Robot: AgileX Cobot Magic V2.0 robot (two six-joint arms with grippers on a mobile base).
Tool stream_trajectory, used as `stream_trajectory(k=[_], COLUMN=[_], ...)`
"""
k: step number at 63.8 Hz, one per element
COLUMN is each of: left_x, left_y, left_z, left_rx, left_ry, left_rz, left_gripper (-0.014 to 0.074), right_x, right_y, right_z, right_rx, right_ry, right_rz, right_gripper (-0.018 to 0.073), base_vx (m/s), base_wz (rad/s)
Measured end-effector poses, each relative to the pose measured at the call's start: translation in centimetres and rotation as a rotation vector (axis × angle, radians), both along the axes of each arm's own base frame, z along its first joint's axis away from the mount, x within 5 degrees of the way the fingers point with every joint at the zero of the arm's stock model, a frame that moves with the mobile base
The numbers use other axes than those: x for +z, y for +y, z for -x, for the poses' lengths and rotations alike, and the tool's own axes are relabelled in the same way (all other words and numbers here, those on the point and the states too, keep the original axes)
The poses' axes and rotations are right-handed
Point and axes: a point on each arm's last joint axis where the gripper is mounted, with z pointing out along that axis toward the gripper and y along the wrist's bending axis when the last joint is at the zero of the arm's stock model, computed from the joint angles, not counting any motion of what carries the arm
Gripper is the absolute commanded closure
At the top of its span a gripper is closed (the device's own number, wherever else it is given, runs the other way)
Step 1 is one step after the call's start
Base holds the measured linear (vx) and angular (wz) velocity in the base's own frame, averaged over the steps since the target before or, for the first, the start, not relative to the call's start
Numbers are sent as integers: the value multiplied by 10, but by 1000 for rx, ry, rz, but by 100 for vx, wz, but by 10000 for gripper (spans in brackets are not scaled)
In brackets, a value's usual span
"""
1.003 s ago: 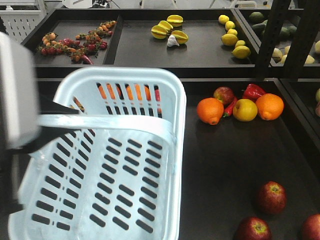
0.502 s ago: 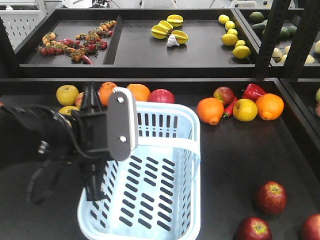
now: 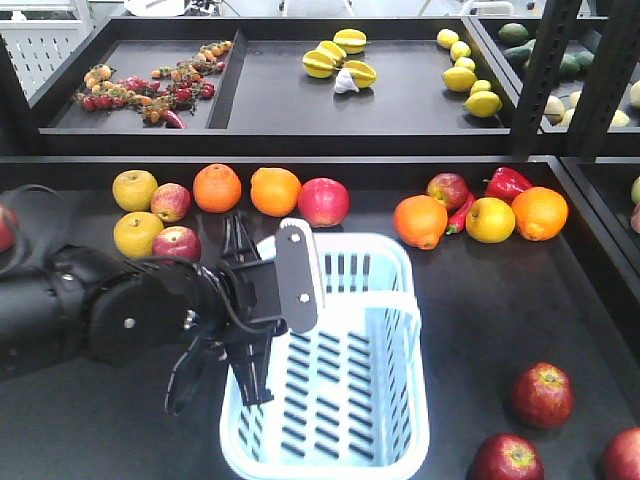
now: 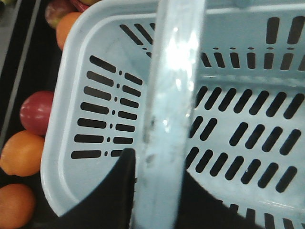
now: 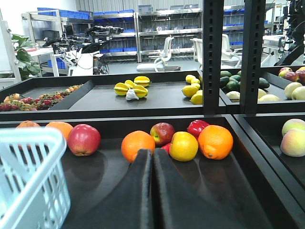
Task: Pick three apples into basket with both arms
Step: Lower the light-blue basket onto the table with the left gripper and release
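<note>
Red apples [image 3: 543,395] near the basket [image 3: 345,392] show only front-on.

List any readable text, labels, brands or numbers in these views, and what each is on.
No readable text in any view.
basket: no label or brand showing.
apples: no stickers visible.
blue bins in the background: any print is too small to read.

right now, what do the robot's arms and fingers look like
The left arm is matte black with rounded joint housings, loose black cables at the wrist, and a pale grey plate with two screws. The left fingers are black too. The right fingers are two smooth, black, tapering blades.
</note>
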Motion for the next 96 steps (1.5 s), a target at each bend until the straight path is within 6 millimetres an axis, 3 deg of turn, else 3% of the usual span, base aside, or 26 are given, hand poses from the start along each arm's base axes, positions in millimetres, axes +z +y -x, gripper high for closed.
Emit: stream_trajectory(k=[14,22,47,61,72,81,96], left_x=[-9,-9,-8,-4,24,62,113], left_y=[-1,-1,-3,-1,7,21,67], left_z=[-1,-1,-2,1,14,32,46], left_rx=[-2,-2,12,13,32,103,359], left_ry=[31,32,29,43,48,50,70], left_rz=[-23,-24,2,4,76,215,496], left_gripper=[553,476,14,-6,24,27,27], right_x=[0,0,0,0,0,0,0], right_y=[0,0,0,0,0,0,0], right_z=[0,0,0,0,0,0,0], right_rx=[0,0,0,0,0,0,0], right_ry=[0,0,0,0,0,0,0], right_rz=[0,0,0,0,0,0,0], right_gripper=[568,568,568,568,568,568,568], base_vx=[0,0,0,0,0,0,0], base_wz=[0,0,0,0,0,0,0])
